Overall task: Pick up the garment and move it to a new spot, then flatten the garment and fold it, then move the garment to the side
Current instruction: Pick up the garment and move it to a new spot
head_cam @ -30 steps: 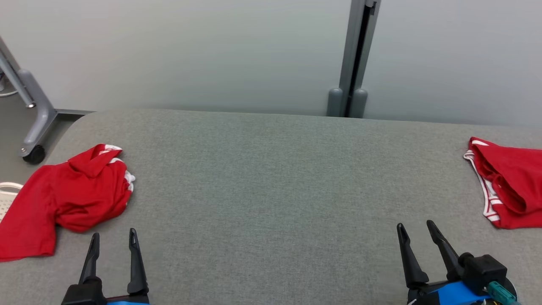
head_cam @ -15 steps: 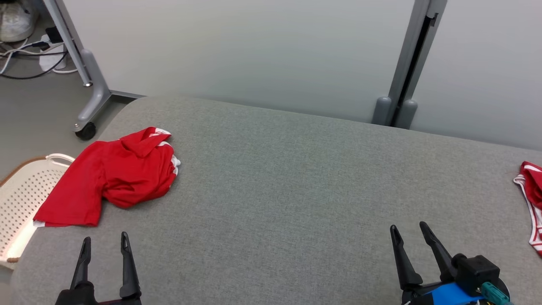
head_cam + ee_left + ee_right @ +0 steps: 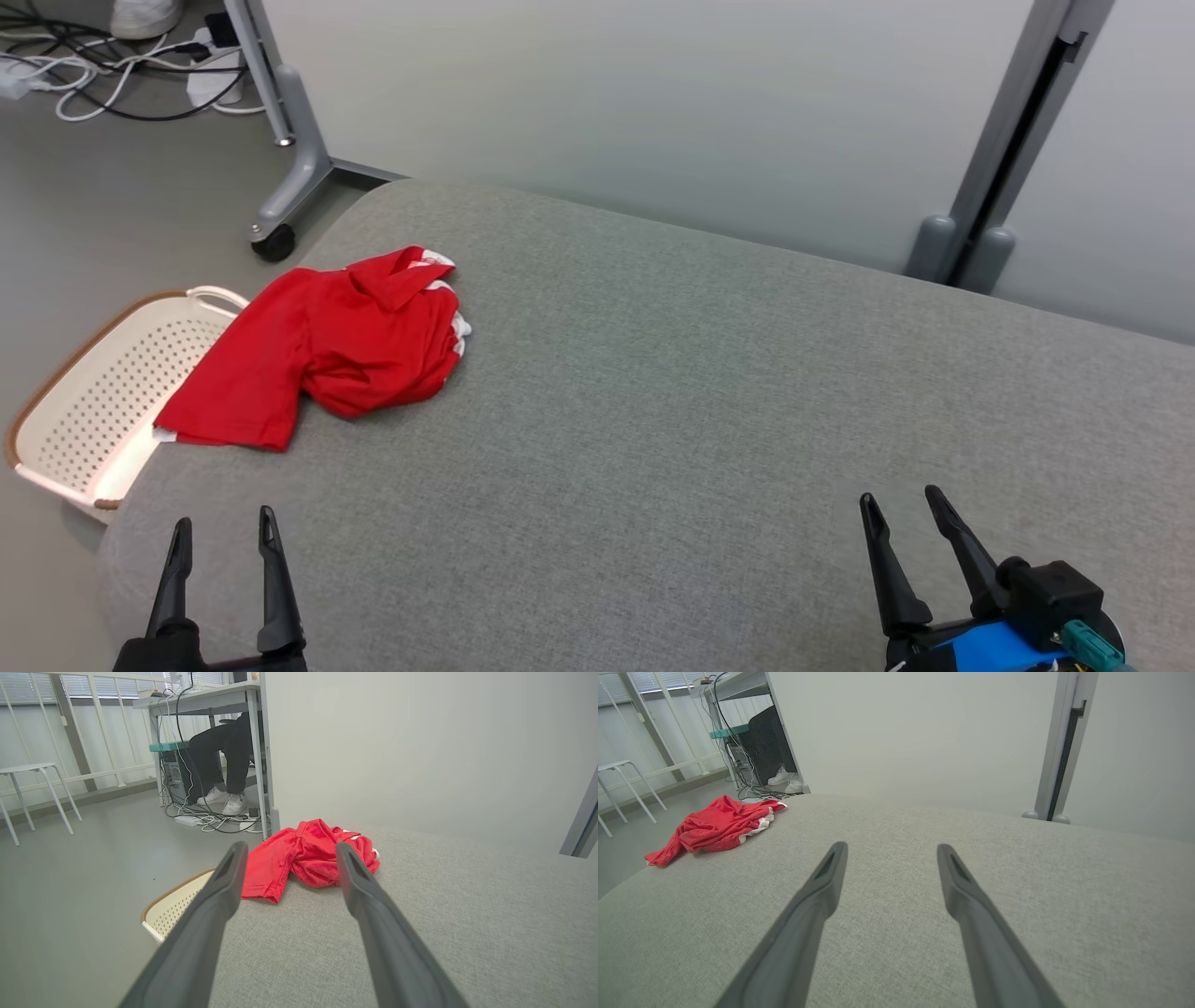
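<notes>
A crumpled red garment [image 3: 327, 341] with white trim lies at the left end of the grey padded table [image 3: 709, 401], one corner hanging over the edge. My left gripper [image 3: 222, 521] stands open near the table's front left corner, well short of the garment, with nothing between its fingers. In the left wrist view the garment [image 3: 308, 856] lies straight ahead, beyond the open left gripper [image 3: 288, 848]. My right gripper [image 3: 901, 499] is open at the front right, far from the garment. The right wrist view shows the garment [image 3: 714, 828] at the far left, and the right gripper [image 3: 889, 847] open over bare table.
A cream perforated basket [image 3: 103, 392] sits on the floor beside the table's left end, just under the garment's hanging corner. A wheeled grey frame leg [image 3: 280, 201] and cables [image 3: 112, 70] are behind it. A person's legs [image 3: 219, 760] show under a desk. A grey post [image 3: 1008, 159] stands behind the table.
The head camera has swung to the left, so the table and garment sit further right in the picture and a second red garment at the right has left the frame. Both grippers stay open.
</notes>
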### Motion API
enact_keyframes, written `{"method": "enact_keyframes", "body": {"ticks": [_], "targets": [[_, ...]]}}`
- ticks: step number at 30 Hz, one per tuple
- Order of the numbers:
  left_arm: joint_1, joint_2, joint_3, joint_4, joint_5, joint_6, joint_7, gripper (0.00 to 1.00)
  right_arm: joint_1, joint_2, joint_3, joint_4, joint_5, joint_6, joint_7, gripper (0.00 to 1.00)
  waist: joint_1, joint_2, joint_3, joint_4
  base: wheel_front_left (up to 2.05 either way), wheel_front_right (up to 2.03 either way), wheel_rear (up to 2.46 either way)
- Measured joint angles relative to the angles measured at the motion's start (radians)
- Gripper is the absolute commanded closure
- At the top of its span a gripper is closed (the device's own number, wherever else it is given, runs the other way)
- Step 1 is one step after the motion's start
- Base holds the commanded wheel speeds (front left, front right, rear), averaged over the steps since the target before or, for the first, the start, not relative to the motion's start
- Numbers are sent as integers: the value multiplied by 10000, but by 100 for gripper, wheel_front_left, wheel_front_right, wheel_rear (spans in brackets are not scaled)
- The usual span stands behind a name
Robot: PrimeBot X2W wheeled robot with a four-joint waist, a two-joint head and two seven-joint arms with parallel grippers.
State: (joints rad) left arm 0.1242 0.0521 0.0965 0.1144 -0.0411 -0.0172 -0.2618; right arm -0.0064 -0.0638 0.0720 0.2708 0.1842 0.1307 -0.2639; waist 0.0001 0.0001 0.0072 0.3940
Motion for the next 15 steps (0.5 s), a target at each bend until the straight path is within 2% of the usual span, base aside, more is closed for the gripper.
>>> {"method": "enact_keyframes", "body": {"ticks": [7, 15], "targets": [[91, 0, 81, -71, -15, 17, 2, 0, -3, -4, 44, -25, -50, 0, 0, 0, 0, 0, 78, 351, 0, 0, 0], [128, -2, 117, -119, -36, 79, 0, 0, -12, -48, 142, -27, -48, 0, 0, 0, 0, 0, 151, 390, 0, 0, 0]]}}
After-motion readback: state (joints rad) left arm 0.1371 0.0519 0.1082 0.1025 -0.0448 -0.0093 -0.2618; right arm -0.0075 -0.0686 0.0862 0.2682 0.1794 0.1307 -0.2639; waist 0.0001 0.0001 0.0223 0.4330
